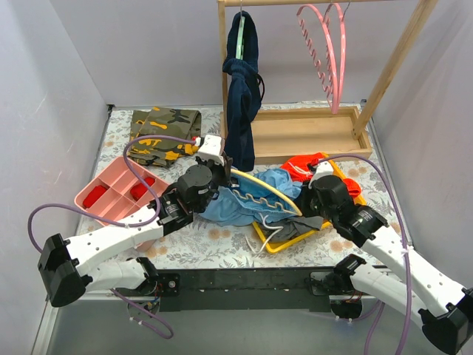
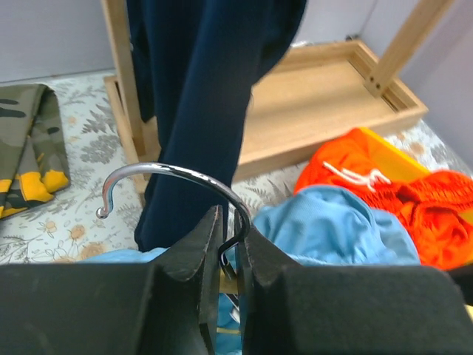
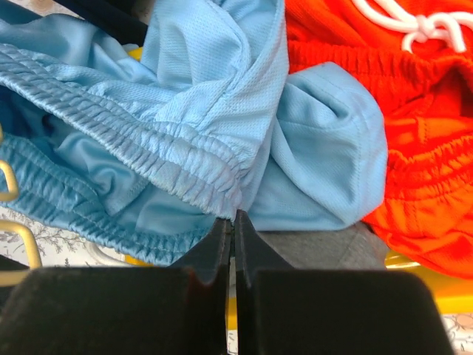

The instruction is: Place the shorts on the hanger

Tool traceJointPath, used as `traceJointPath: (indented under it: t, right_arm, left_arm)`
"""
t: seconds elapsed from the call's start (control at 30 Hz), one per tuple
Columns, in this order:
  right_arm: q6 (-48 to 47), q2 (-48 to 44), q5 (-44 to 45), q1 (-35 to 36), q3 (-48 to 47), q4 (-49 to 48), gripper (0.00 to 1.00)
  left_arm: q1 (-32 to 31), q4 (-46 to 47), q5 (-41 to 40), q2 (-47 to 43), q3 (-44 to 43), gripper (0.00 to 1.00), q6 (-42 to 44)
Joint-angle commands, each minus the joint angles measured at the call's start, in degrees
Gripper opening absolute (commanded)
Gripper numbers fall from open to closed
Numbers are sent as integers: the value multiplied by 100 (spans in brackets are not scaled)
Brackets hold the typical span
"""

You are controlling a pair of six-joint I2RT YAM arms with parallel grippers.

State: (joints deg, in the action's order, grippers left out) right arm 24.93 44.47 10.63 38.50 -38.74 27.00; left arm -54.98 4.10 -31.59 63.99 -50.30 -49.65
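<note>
Step in hand: threading the shorts onto the hanger while both are held.

At far left lie a camouflage garment (image 1: pixel 164 132) and a pink compartment tray (image 1: pixel 111 194). Neither is involved.

The left gripper (image 2: pixel 231 231) is clenched on the stem of the hanger's chrome hook (image 2: pixel 170 174), a smooth, rigid wire curve rising above the fingers. The grip should be firm, since polished round wire is likely to swivel between flat pads. Behind it a dark navy garment (image 2: pixel 203 103) hangs limp from the wooden rack (image 2: pixel 325 103). The hook should be kept apart from it.

The hanger (image 1: pixel 270 186) is thin yellow plastic, a rounded loop with a notched edge. In the top view its arm lies across the shorts (image 1: pixel 236 207), between the two grippers. Whether any fabric already passes through the loop cannot be told. The shorts are light blue fine-mesh knit, soft and bunched, with a gathered elastic waistband (image 3: pixel 170 159).

The right gripper (image 3: pixel 232 224) is closed on the edge of that waistband. Ribbed elastic should give better purchase than the slick mesh. The pull should be slow, drawing the band over the hanger arm so the notches catch it. The orange-red shorts (image 3: pixel 399 140) touch the blue fabric on the right, in a yellow bin (image 1: pixel 284 244), and could be dragged along.
</note>
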Motion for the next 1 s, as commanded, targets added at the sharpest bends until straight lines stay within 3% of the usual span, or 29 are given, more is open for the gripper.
traceJointPath:
  t: [0.0, 0.23, 0.67, 0.97]
  right_arm:
    - [65, -236, 404, -36, -239, 656, 1]
    - [179, -395, 237, -36, -687, 1113, 1]
    - [671, -96, 1169, -36, -1679, 2520, 1]
    - [636, 466, 916, -36, -2918, 2907, 1]
  left_arm:
    - [40, 741, -944, 70, -173, 0, 201]
    - [58, 1145, -1322, 377, -32, 0, 412]
    - [163, 1682, -1648, 668, 345, 0, 368]
    - [163, 1831, -1823, 913, 276, 0, 544]
